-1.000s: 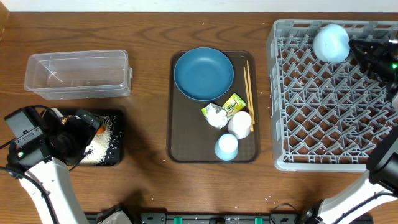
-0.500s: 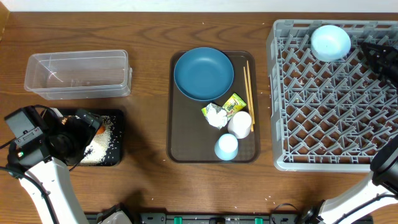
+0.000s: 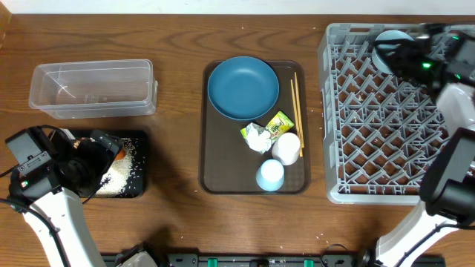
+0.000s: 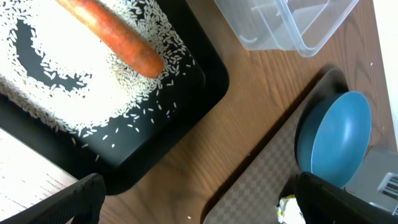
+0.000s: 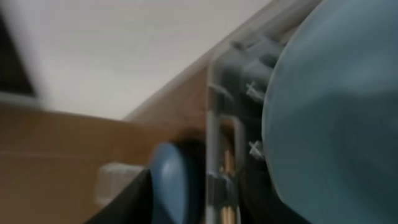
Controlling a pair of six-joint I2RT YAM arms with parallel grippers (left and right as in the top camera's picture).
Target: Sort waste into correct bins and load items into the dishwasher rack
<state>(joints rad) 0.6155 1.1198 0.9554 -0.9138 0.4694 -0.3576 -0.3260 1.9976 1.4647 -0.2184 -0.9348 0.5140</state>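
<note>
The pale blue bowl (image 3: pixel 387 38) sits in the back left corner of the grey dishwasher rack (image 3: pixel 393 133). My right gripper (image 3: pixel 407 56) is right over the bowl and hides part of it. The blurred right wrist view shows the bowl (image 5: pixel 336 112) close up, but not how the jaws stand. My left gripper (image 4: pixel 205 208) hangs open and empty by the black tray (image 4: pixel 205 78), which holds the carrot (image 4: pixel 112 34) and rice (image 4: pixel 56 87). The blue plate (image 3: pixel 243 87), chopsticks (image 3: pixel 296 104), crumpled paper (image 3: pixel 257 138), wrapper (image 3: pixel 280 123), whitish cup (image 3: pixel 286 147) and pale blue cup (image 3: pixel 270 175) are on the brown serving tray (image 3: pixel 223 167).
A clear plastic tub (image 3: pixel 93 89) stands at the back left, behind the black tray (image 3: pixel 137 178). Bare wooden table (image 3: pixel 178 126) lies between the bins and the serving tray. The rack's raised wall (image 3: pixel 326 119) borders the serving tray's right side.
My right arm has swung left across the rack's back. The bowl turned from dome-up to rim-showing and now lies nearer the corner, under the gripper. The left arm has not moved.
</note>
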